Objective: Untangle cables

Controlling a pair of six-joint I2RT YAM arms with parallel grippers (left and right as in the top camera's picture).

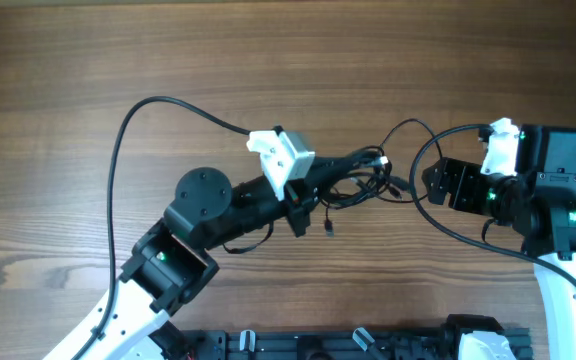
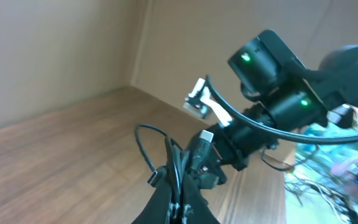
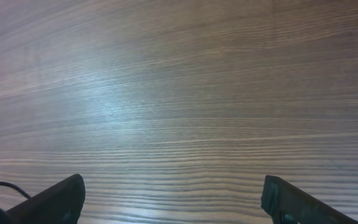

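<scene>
Left gripper (image 1: 356, 168): clenched on the cables at frame centre, apparently so loose strands hang free for separating.
Right gripper (image 1: 431, 183): fingers spread, grasping nothing; poised just right of the tangle, likely to take a strand.
Cables (image 1: 373, 182): thin, black, flexible wires in tangled loops, ending in small rectangular plugs.
Table (image 1: 268, 60): matte wood grain.

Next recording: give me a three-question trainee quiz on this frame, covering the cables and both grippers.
1. True or false: the right gripper is shut on the cables.
2. Which holds the cables? A left gripper; B right gripper; C neither.
3. Fill in: the right gripper's fingers hover over a bare ____ tabletop.
Key: 1 false, it stands open; 2 A; 3 wooden.
</scene>
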